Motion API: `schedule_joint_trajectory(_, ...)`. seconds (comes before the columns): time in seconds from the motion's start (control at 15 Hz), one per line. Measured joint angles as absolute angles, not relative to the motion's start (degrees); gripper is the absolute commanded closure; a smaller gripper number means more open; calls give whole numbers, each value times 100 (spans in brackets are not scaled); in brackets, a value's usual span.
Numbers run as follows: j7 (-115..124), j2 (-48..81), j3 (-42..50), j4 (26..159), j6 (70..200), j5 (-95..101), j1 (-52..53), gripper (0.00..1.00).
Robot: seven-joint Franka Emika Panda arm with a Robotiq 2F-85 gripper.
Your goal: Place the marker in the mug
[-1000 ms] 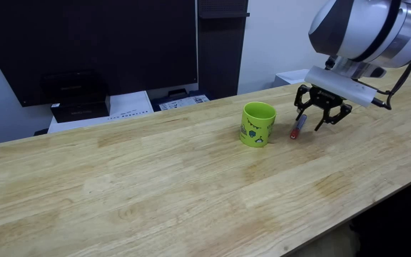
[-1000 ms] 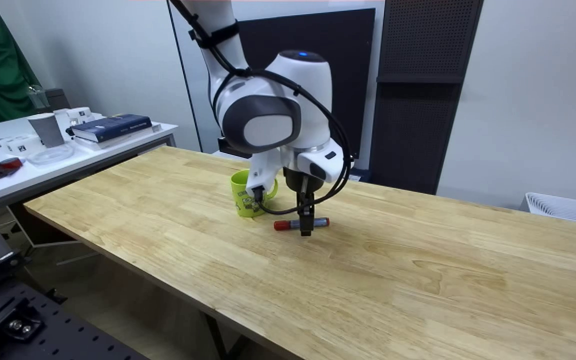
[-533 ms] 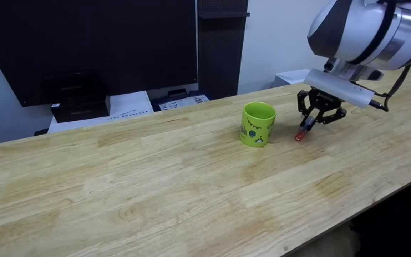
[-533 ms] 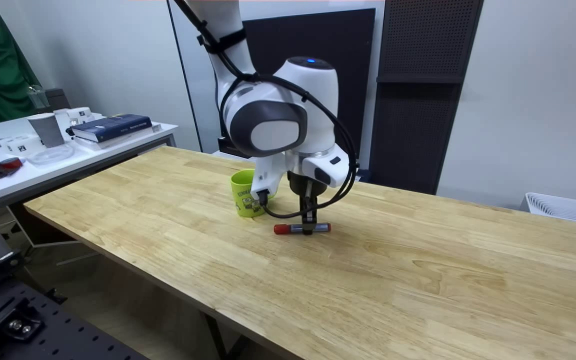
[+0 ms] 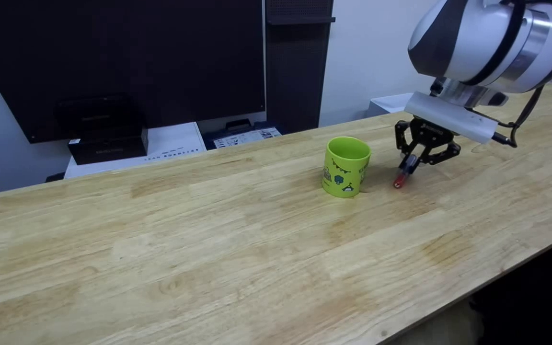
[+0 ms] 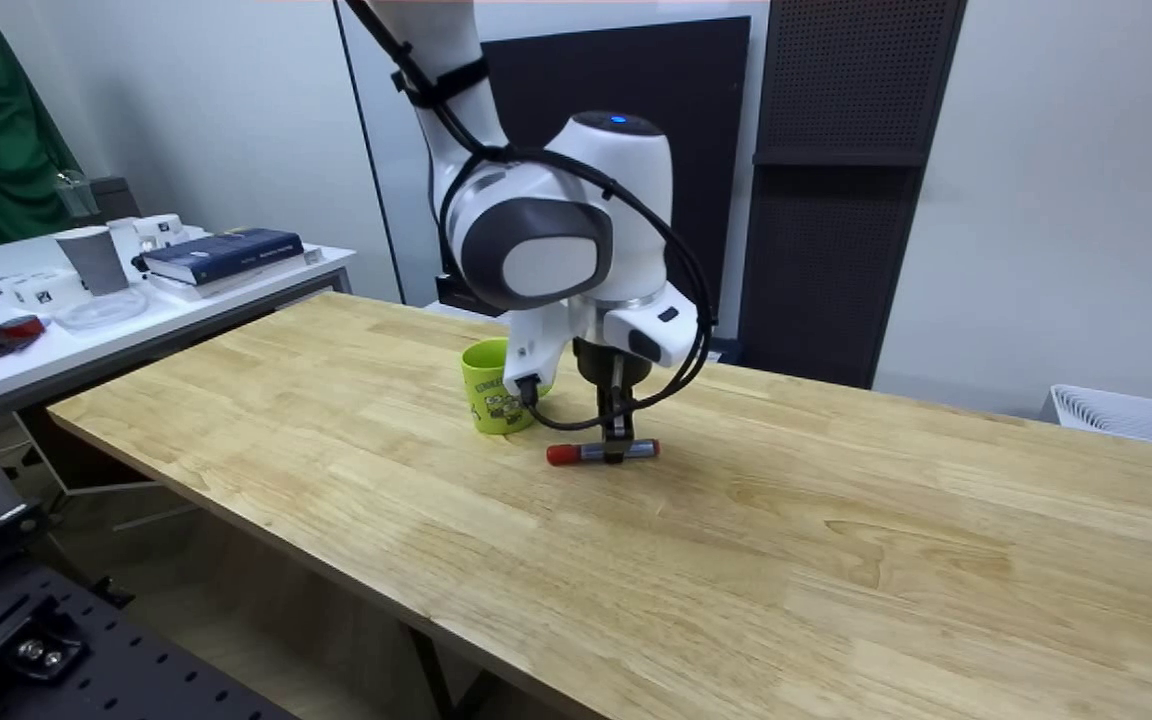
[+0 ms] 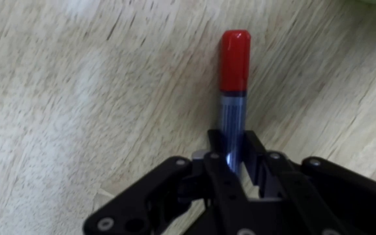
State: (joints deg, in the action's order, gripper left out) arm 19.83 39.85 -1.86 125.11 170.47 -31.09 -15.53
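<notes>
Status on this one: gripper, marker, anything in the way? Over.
Gripper shut on marker; any lift unclear. Mug upright, apart from marker, which is not yet inside. No obstruction seen between them.

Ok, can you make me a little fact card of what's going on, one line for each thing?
mug: green, patterned, upright on the table
marker: red and grayish blue, outside the mug
gripper: shut on the marker
marker touching table: can't tell
also around: blue book, gray cup
left to do: get the marker into the mug
</notes>
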Motion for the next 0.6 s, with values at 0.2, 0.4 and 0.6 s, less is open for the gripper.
schedule_joint_trajectory(0.2, 2185, 3839, 321, 12597, 17136, -2871, -818, 95)
schedule_joint_trajectory(0.4, 2662, 3569, 1089, 12734, 17174, -2469, 267, 95)
schedule_joint_trajectory(0.6, 3028, 3211, 1674, 12843, 17155, -2131, 1167, 95)
